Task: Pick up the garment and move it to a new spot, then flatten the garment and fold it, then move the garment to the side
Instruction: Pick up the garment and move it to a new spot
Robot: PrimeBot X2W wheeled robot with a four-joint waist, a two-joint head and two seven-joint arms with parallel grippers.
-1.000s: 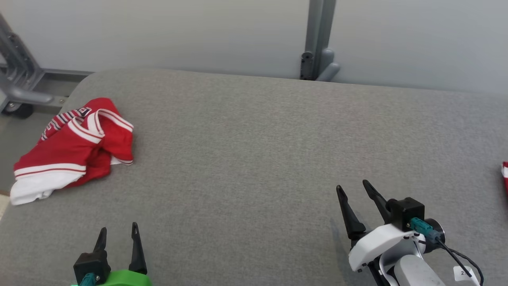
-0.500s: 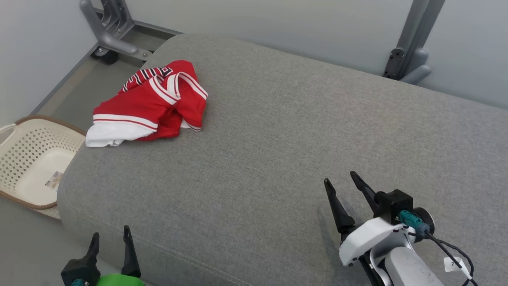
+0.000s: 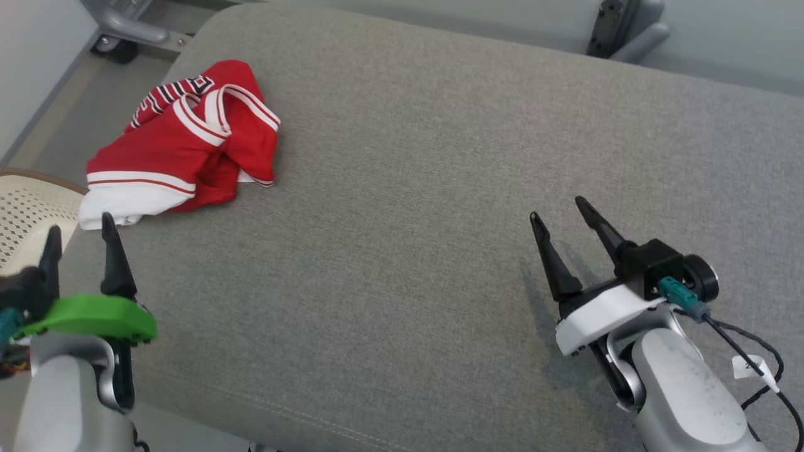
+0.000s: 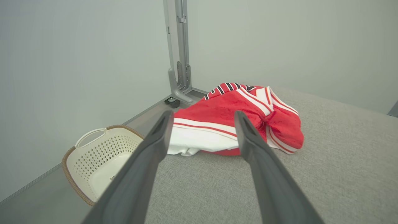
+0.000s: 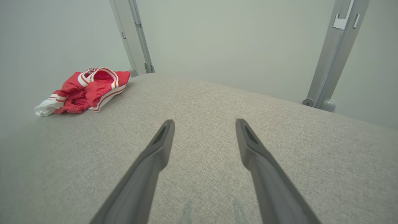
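The garment point(image 3: 182, 138) is a crumpled red jersey with white bands and striped trim, lying near the far left corner of the grey padded table point(image 3: 440, 188). In the left wrist view the garment point(image 4: 236, 121) sits just beyond the fingertips. My left gripper point(image 3: 78, 229) hovers open at the table's left edge, a short way in front of the garment's white hem, holding nothing. My right gripper point(image 3: 559, 210) is open and empty over the table's right half, far from the garment point(image 5: 84, 90).
A cream perforated laundry basket point(image 4: 96, 155) stands on the floor left of the table, also at the head view's left edge as the basket point(image 3: 25, 207). Grey metal frame posts point(image 5: 335, 53) rise behind the table against a pale wall.
The head camera has swung left and down, shifting the whole scene. My left gripper has risen and come forward toward the garment's hem. Both grippers stay open.
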